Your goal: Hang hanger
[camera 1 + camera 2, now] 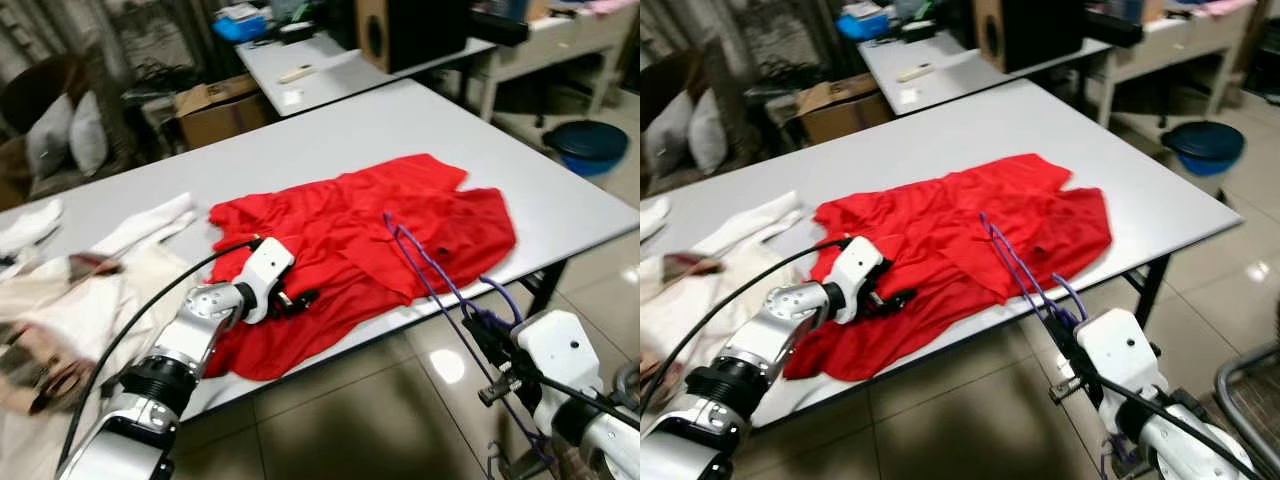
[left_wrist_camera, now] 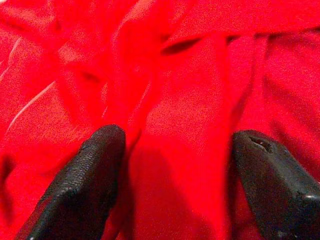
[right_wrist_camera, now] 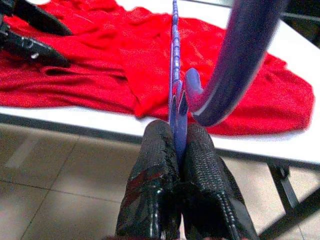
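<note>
In the left eye view, a red garment (image 1: 360, 250) is spread on the grey surface (image 1: 330, 130) and reaches close to its near edge. The left hand (image 1: 300, 298) is laid on the garment close to that near edge, and its fingers are seen apart. A purple hanger (image 1: 425, 265) is held by the right hand (image 1: 478, 330) just off the near edge, toward the near right corner; the far end of the hanger lies over the garment. White and beige clothes (image 1: 90, 270) are piled at the left end of the surface. A blue basin (image 1: 590, 145) is seen on the floor beyond the right edge.

In the right eye view, the same scene is shown, and a cardboard box (image 1: 840, 105) is found behind the far edge.

In the left wrist view, the two black fingers (image 2: 85, 180) are kept apart, with red cloth between and under them.

In the right wrist view, the two fingers (image 3: 155, 185) are pressed together on the thin purple bar of the hanger, and its curved hook is seen just above them. The garment lies beyond, along the near edge of the surface.
</note>
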Robot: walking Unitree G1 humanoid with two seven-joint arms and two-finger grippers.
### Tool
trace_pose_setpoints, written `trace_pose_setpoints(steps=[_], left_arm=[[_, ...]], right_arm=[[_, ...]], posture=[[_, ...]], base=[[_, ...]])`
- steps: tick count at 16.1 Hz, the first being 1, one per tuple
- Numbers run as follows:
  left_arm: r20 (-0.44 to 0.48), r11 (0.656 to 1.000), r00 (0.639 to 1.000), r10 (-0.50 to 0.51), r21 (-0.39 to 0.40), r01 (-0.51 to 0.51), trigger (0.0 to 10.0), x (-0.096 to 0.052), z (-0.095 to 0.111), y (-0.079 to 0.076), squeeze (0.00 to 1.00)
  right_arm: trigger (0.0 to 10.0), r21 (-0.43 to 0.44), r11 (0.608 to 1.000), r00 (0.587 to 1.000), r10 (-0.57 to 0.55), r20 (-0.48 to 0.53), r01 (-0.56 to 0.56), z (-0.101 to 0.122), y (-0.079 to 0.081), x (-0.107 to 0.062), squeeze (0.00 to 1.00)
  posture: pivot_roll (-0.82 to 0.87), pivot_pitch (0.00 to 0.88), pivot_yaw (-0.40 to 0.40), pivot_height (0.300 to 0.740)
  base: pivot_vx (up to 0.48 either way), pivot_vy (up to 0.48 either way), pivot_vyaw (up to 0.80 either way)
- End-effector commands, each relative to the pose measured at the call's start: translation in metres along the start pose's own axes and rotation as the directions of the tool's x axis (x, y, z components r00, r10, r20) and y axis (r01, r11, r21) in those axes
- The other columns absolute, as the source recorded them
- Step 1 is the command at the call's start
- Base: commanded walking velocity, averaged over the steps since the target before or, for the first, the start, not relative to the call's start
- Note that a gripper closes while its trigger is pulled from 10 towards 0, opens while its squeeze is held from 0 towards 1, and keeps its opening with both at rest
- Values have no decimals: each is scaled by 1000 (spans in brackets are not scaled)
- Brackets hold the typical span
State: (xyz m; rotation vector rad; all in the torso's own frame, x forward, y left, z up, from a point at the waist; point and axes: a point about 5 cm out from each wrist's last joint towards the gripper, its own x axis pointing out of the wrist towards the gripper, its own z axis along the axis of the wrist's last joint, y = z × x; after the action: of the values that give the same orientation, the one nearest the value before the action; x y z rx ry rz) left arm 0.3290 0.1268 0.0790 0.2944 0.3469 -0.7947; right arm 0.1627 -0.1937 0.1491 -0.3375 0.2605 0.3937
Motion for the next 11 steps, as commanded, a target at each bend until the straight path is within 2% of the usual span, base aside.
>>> trace_pose_setpoints(steps=[1, 4, 6, 10, 11], left_arm=[[9, 1000, 1000, 28, -11, -28, 0, -3, 1, 8, 0], [-15, 1000, 1000, 27, 5, -27, 0, -2, -2, 10, 0], [0, 999, 999, 50, -14, -50, 0, -3, -1, 15, 0], [-70, 991, 989, 134, 18, -133, 0, -12, -12, 28, 0], [-64, 989, 987, 149, 15, -148, 0, -14, -12, 29, 0]], right_arm=[[10000, -4, 1000, 1000, 0, 19, 0, 5, 3, -3, 0], [10000, 4, 1000, 1000, 3, 15, -3, 5, 8, -5, 0], [10000, -1, 1000, 1000, 16, 13, -15, 5, 10, -5, 0], [10000, -42, 996, 997, 74, 38, -73, 12, 10, 2, 0], [10000, -54, 996, 996, 79, 40, -77, 14, 8, 3, 0]], posture=[[-187, 0, 244, 740], [-188, 0, 249, 740], [-187, 0, 247, 740], [-167, 0, 212, 740], [-161, 0, 201, 740]], base=[[0, 0, 0], [0, 0, 0], [0, 0, 0], [0, 0, 0], [0, 0, 0]])
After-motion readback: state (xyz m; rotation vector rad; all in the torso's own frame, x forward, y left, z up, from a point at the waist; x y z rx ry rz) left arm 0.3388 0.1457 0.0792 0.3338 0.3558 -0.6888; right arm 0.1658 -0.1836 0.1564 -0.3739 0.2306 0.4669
